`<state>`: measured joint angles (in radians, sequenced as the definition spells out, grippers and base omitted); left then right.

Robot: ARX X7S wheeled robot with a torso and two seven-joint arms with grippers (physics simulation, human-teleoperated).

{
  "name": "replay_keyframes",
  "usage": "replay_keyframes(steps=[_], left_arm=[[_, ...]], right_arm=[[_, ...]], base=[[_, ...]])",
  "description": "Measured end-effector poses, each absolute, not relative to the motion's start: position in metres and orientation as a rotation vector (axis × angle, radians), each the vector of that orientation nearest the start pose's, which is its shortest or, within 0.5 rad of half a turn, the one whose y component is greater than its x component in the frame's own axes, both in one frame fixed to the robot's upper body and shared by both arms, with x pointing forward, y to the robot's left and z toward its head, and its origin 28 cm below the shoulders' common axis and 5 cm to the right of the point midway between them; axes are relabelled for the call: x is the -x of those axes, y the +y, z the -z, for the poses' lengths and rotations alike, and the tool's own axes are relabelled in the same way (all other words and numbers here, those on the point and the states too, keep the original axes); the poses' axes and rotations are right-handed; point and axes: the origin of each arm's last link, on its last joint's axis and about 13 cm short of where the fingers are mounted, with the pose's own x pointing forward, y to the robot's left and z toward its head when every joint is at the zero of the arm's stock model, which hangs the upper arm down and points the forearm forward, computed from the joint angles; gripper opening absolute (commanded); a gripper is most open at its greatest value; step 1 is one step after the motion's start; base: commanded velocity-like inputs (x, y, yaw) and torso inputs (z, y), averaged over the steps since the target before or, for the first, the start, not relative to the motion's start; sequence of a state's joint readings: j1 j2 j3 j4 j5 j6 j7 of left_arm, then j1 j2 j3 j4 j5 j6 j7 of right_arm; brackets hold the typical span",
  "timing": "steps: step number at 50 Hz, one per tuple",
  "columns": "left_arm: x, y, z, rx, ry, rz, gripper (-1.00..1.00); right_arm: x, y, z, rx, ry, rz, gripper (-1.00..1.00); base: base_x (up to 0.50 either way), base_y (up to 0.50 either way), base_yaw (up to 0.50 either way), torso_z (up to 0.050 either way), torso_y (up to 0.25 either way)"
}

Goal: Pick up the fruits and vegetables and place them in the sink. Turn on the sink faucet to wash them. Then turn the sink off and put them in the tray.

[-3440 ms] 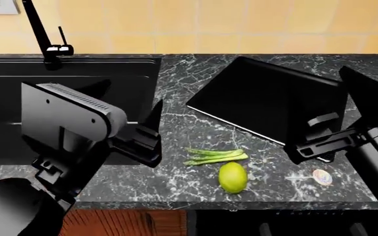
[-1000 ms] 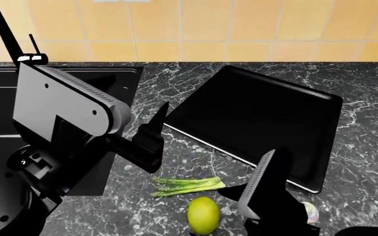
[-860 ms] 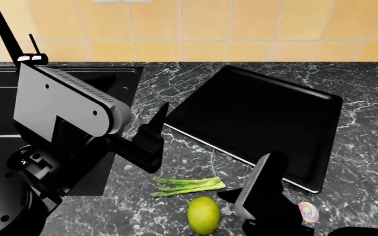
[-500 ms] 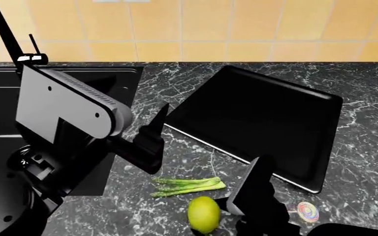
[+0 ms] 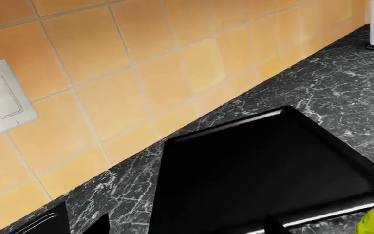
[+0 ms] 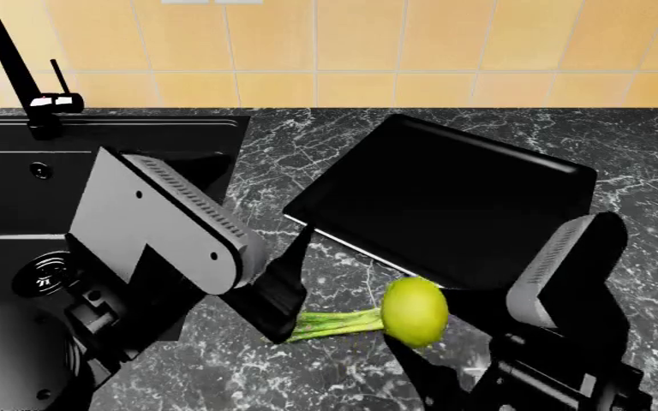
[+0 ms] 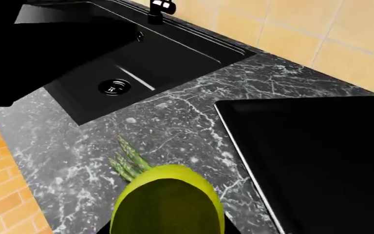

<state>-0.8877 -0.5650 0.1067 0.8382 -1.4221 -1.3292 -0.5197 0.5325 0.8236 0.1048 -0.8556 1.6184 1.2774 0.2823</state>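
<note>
My right gripper [image 6: 421, 355] is clamped on the lemon-like fruit [image 6: 414, 310], which I hold lifted off the dark marbled counter [image 6: 341, 368], in front of the near edge of the tray [image 6: 455, 197]; in my right wrist view the fruit [image 7: 167, 204] fills the space just ahead of the camera, with the asparagus bundle [image 7: 130, 161] lying on the counter beneath it; the stalks [image 6: 335, 323] lie flat beside my left gripper [image 6: 278, 295], whose jaws I cannot tell to be open or closed; the sink [image 6: 32, 188] sits at the left with its faucet [image 6: 20, 73] behind it; the tray lies flat on the counter against the tiled wall [image 5: 174, 58]
</note>
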Motion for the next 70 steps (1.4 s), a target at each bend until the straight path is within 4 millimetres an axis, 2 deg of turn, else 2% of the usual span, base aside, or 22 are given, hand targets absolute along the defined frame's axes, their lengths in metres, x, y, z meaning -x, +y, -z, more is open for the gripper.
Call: replay_keyframes(steps=[14,26,45,70], left_arm=[[-0.2,0.211,-0.262,-0.425,0.018,0.758,1.0],[-0.209,0.199,-0.265,-0.45,0.132,0.94,1.0],[-0.222,0.184,-0.251,-0.523,0.291,1.073,1.0],[-0.238,0.177,-0.227,-0.504,0.367,1.08,1.0]], right_arm=[[-0.154,-0.178,-0.256,0.145,0.094,-0.505,-1.0],[-0.154,-0.185,-0.275,0.102,-0.009,-0.382,-1.0],[-0.158,-0.184,-0.283,0.092,-0.051,-0.333,-1.0],[-0.164,-0.183,-0.281,0.097,-0.053,-0.314,-1.0]], base=[[0.0,0.0,0.0,0.0,0.0],[0.0,0.0,0.0,0.0,0.0],[0.0,0.0,0.0,0.0,0.0],[0.0,0.0,0.0,0.0,0.0]])
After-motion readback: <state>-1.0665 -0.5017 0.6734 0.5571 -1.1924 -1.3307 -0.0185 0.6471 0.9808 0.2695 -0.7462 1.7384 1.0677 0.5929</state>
